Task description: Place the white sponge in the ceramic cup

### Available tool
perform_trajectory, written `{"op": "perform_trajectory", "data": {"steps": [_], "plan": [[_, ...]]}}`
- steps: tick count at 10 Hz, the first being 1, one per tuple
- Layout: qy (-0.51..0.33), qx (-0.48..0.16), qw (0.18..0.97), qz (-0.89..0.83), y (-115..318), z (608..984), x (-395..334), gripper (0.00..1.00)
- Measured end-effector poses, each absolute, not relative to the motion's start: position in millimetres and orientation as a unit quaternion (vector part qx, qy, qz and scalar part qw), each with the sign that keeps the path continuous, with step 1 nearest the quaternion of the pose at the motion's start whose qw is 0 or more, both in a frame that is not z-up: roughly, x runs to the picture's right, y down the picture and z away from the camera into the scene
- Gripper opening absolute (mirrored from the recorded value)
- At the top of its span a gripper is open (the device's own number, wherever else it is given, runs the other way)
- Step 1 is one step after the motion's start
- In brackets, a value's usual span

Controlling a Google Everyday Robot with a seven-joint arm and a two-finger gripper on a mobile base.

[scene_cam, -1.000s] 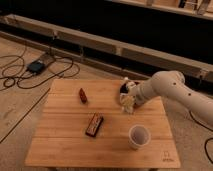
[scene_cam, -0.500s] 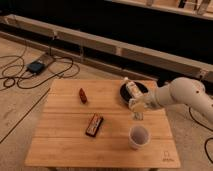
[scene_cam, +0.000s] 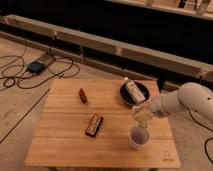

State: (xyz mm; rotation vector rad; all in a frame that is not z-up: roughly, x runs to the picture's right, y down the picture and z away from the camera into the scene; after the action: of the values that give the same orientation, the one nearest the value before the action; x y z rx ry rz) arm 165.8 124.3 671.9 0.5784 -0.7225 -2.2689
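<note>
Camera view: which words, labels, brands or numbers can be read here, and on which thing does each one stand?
None can be read.
Dark bar: white print, blurred.
Labelled box in black bowl: label blurred.
Wooden table corner: small mark, unreadable.
End effector, holding white sponge above ceramic cup: no text.

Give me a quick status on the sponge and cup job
Gripper shut on white sponge, just above ceramic cup. Sponge not yet in cup. Nothing in the way; black bowl with labelled box sits behind.
</note>
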Motion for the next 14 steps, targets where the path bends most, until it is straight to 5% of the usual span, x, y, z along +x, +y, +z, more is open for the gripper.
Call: {"op": "perform_trajectory", "data": {"steps": [4, 11, 14], "plan": [[-0.302, 0.247, 0.298, -0.871, 150.6, 661.7, 155.0, 0.06], [-0.314, 0.254, 0.281, -0.871, 155.5, 670.3, 152.2, 0.75], [-0.317, 0.257, 0.282, -0.868, 156.5, 673.2, 152.7, 0.80]]}}
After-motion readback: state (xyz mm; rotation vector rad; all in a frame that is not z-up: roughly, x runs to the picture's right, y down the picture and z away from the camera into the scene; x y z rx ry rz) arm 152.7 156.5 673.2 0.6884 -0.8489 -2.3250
